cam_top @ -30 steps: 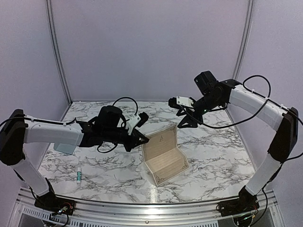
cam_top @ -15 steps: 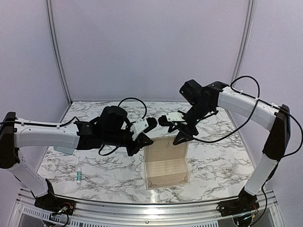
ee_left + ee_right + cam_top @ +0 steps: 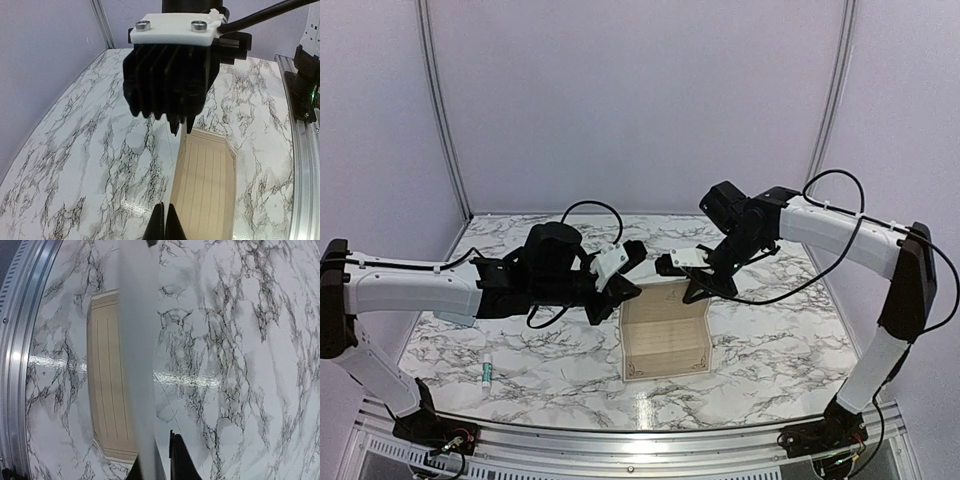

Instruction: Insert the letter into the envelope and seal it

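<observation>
The tan letter [image 3: 665,335] is bent along a crease, its lower half flat on the marble and its upper half raised. My left gripper [image 3: 625,291] is shut on the raised half's left edge; in the left wrist view the fingers [image 3: 165,227] pinch the thin sheet [image 3: 207,185]. My right gripper [image 3: 700,285] is at the raised half's right corner. In the right wrist view the sheet [image 3: 135,365] runs edge-on between the narrowly spaced fingers [image 3: 178,460]. Of the envelope only a grey-blue sliver [image 3: 452,318] shows under my left forearm.
A small white-green tube [image 3: 487,372] lies near the front left of the marble table [image 3: 780,340]. A metal rail [image 3: 640,435] runs along the near edge. Grey walls close in the back and both sides.
My right gripper swung left and down to the letter's raised right corner and its jaws closed in. The letter turned square to the table's front. My left gripper stayed shut on it.
</observation>
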Robot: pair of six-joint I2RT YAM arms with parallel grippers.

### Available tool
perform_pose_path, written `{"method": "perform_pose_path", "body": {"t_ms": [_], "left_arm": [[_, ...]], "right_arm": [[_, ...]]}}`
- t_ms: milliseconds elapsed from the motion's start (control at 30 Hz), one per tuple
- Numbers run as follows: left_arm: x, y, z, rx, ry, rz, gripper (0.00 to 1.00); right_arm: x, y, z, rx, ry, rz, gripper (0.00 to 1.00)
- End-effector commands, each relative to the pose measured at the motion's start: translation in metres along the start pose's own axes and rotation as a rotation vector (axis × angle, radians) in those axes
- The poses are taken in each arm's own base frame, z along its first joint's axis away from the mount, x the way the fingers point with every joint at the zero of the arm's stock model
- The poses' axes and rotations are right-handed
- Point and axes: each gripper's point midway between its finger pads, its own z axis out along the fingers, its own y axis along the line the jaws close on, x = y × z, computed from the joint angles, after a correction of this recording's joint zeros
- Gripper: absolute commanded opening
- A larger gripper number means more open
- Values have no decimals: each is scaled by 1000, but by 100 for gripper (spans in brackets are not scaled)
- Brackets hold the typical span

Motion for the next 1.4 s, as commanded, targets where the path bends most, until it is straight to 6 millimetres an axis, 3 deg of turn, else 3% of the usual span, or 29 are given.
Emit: {"method": "perform_pose_path", "body": {"t_ms": [0,100,200,300,433,667,833,967,1233,1267,1300,1367], "left_arm": [[0,7,3,-41,-12,-25,0],[4,10,5,-58,-1,-35,2],[7,11,7,-60,7,-36,2],[9,11,8,-62,10,-33,1],[7,14,8,-73,5,-31,1],[6,19,7,-102,-3,-44,3],[13,41,2,-227,-8,-119,35],[26,57,-10,-321,-41,-219,45],[53,45,-23,-292,-129,-409,61],[56,44,-24,-287,-135,-439,70],[60,45,-25,-294,-142,-478,94],[69,51,-28,-313,-145,-564,99]], "right_arm": [[-13,-26,-18,193,-35,1,6],[-16,-35,-25,260,-51,9,7],[-22,-34,-32,280,-83,-2,22],[-26,-30,-34,265,-95,-14,25],[-25,-24,-31,227,-88,-25,23],[-22,-23,-26,199,-72,-29,8],[-30,-24,-31,201,-98,-27,0],[-39,-24,-39,203,-130,-25,0],[-46,-29,-50,234,-144,-20,0],[-47,-30,-51,237,-146,-19,0],[-48,-31,-52,240,-148,-17,0],[-50,-32,-55,246,-150,-15,0]]}}
